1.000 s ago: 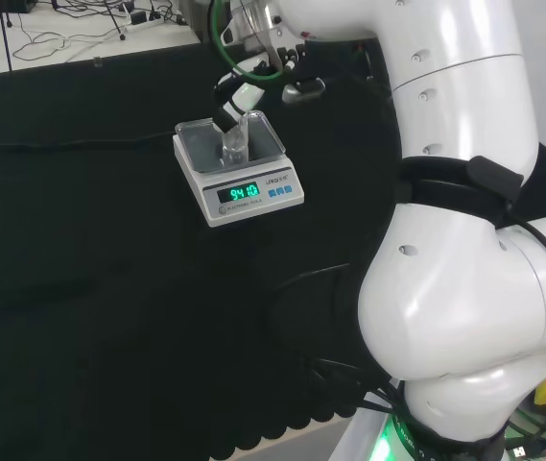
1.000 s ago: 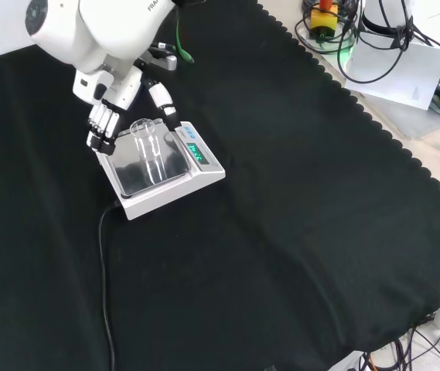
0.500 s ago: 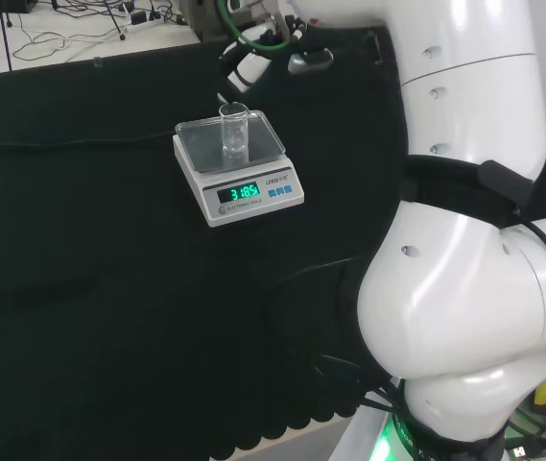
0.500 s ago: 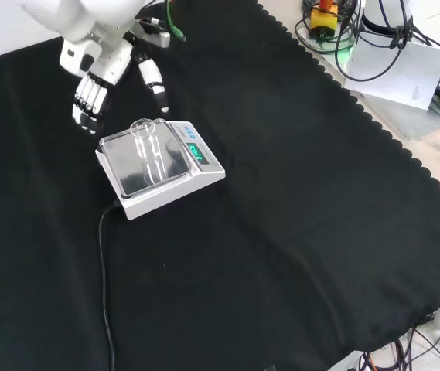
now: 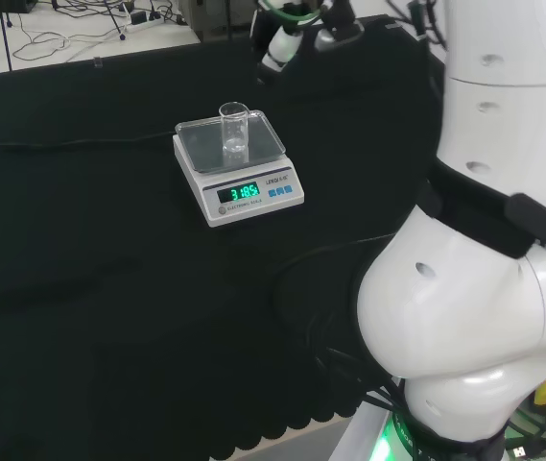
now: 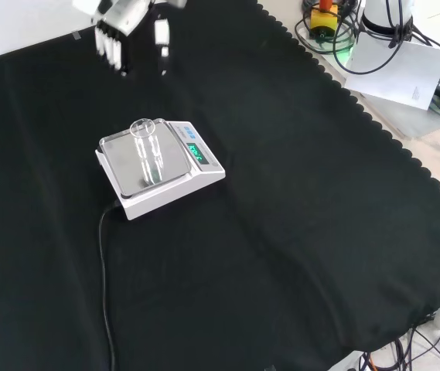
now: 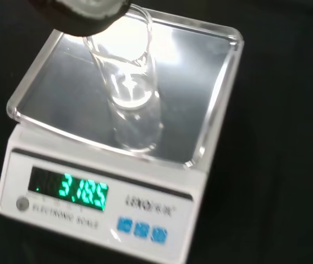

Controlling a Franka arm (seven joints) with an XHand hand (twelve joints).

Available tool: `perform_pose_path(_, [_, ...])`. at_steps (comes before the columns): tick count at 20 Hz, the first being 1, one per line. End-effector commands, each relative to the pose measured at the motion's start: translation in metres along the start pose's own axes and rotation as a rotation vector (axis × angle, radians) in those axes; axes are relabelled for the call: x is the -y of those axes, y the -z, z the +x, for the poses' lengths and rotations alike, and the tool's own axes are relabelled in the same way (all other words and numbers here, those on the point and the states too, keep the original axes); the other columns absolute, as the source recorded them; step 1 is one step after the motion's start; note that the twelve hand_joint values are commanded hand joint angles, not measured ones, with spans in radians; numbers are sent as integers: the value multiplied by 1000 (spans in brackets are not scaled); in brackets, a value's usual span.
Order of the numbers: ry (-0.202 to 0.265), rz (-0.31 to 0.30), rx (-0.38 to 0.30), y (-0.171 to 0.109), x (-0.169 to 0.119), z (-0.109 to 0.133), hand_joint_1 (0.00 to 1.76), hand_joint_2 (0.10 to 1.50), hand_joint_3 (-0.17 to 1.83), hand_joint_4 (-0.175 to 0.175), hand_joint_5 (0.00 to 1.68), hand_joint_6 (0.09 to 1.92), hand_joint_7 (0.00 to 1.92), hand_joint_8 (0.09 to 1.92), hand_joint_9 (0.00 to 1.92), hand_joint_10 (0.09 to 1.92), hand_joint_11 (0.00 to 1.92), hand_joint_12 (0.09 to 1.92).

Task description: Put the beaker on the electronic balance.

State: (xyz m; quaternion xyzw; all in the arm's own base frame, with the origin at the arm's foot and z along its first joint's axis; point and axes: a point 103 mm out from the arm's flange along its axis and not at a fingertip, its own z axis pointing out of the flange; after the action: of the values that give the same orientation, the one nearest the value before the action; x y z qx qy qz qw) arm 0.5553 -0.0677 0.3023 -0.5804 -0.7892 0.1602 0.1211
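Pulled right away from the balance (image 6: 160, 167) since a second ago, when the hand (image 6: 123, 27) was wrapped round the beaker (image 6: 146, 147) on the pan. Now up near the far edge of the counter (image 6: 297, 232) in the front view, well apart from the beaker, fingers (image 6: 111, 48) hanging straight and spread, holding nothing. Showed in the head view too, as a white fingertip beyond the balance, up and to the right.

Beaker left standing upright on the clear pan, near the middle, touching nothing else. Looked empty, going by the wrist view (image 7: 126, 93), though hard to be sure with clear glass. Display lit green, so presumably reading the beaker's weight with nothing leaning on it, which would explain backing the hand off so far: any contact would throw the reading.

Looked like job done, judging by how things sat. Only worry: a tall narrow beaker on a slick pan, easy to tip if bumped. Cable (image 6: 104, 263) trailing off the near side toward the front, out of the way.
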Motion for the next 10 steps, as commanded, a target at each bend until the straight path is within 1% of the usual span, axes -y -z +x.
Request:
perform_pose_path(1, [-150, -45, 63, 0, 97, -39, 824, 795, 369, -12, 833, 746, 901, 692, 1079, 632, 871, 1167])
perform_pose_path(4, [-193, -66, 42, -4, 118, -49, 812, 790, 397, -13, 826, 752, 897, 695, 1067, 636, 859, 1170])
perform_pose_path(8, [-252, -61, 8, -16, 138, -64, 791, 792, 425, -14, 815, 766, 890, 700, 1055, 649, 834, 1189])
perform_pose_path(10, [-275, -62, 3, -20, 148, -69, 785, 791, 434, -14, 810, 771, 884, 702, 1048, 654, 822, 1196])
